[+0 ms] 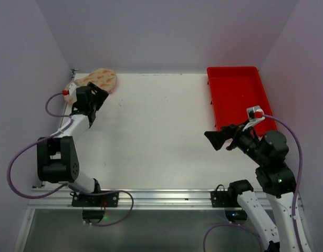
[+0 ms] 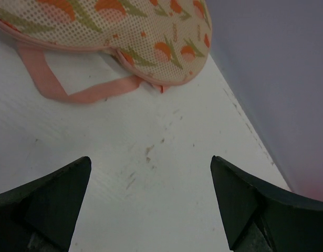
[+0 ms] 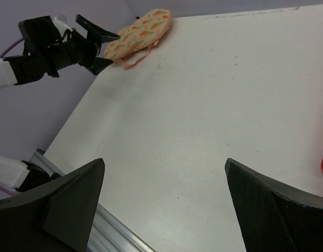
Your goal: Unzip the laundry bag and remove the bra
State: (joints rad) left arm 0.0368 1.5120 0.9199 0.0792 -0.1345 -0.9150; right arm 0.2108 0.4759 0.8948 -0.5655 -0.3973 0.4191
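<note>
Reaching step: the laundry bag (image 1: pixel 95 81) lies zipped at the table's (image 1: pixel 161 131) far left corner. The left pincer (image 2: pixel 150 160) hovers released just beside it, the right pincer (image 3: pixel 164 163) released too. Next move: pinch the zipper pull.

Wall (image 2: pixel 277 79) close by bag (image 2: pixel 150 31); nr side free
</note>
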